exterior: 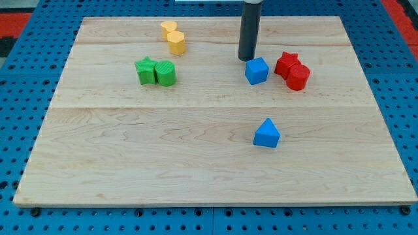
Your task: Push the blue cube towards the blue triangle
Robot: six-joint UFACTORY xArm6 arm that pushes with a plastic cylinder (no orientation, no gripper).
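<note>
single view, wooden board [98,170] on a blue pegboard. the arm carries no pincer: it ends in a plain dark rod, so nothing opens, closes or is held. my tip [247,59] sits on the board just beside the blue cube [257,70], at about the cube's 11 o'clock; whether it touches the cube's far edge or stands a hair clear cannot be told.

the blue cube lies in the upper right part of the board, at roughly 1 o'clock from board centre. the blue triangle [266,134] lies at about the cube's 6 o'clock, a shade toward 5, well apart from it, with bare wood between them.

other blocks: red star [285,62] and red cylinder [298,77], touching each other, just beside the cube at its 3 o'clock. green star [145,70] and green cylinder [165,73] at its 9 o'clock, well apart. two yellow blocks [174,38] at its 10 o'clock, shapes unclear.

judgement: the step in hand is the set-up behind the cube, with the push at its start or about to begin. the next move calls for a stroke toward 6 o'clock, with the tip centred more nearly at the cube's 12 so that the cube does not veer toward the red pair.
</note>
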